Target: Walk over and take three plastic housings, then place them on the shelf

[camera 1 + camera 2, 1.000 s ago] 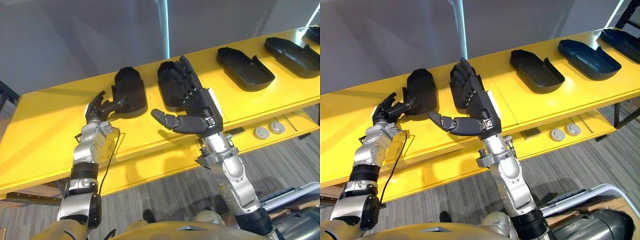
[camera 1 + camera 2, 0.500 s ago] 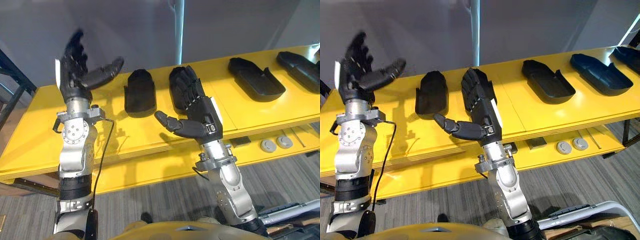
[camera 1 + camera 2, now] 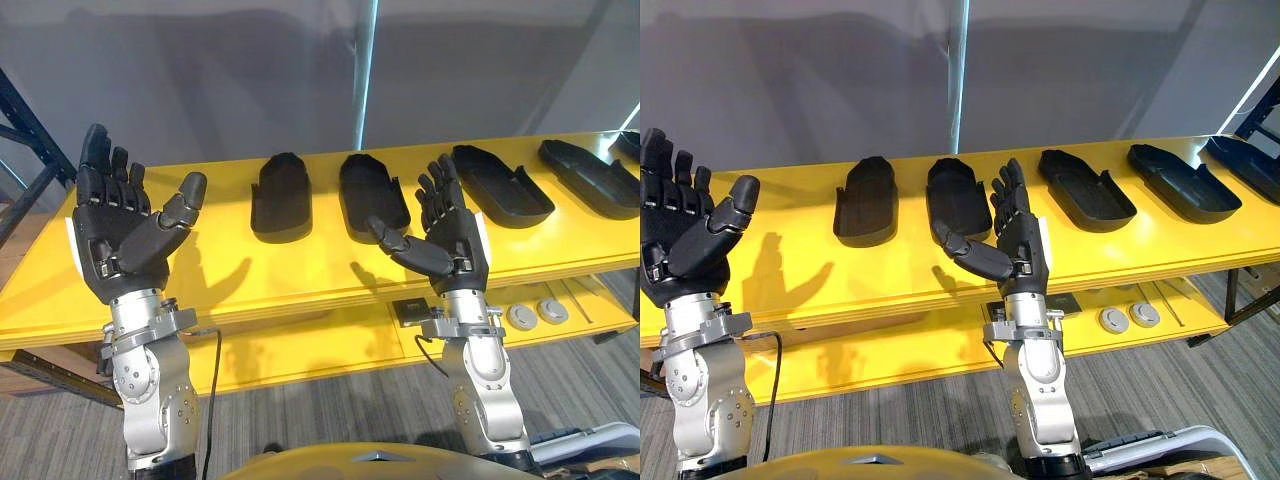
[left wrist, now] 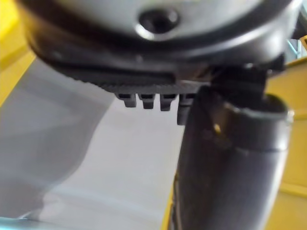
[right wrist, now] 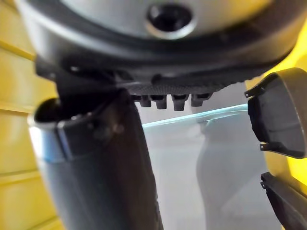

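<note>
Okay so, left hand and right hand up before yellow shelf, fingers spread wide, holding nothing; black plastic housings lined along its back edge.

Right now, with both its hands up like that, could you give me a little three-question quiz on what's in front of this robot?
1. True or false: the left hand is holding a black housing.
2. The top board that the housings lie on is: A red; B yellow; C white.
3. Which hand is nearer the two round grey discs?
Key: 1 false, both hands are open and empty; 2 B; 3 the right hand.
</note>
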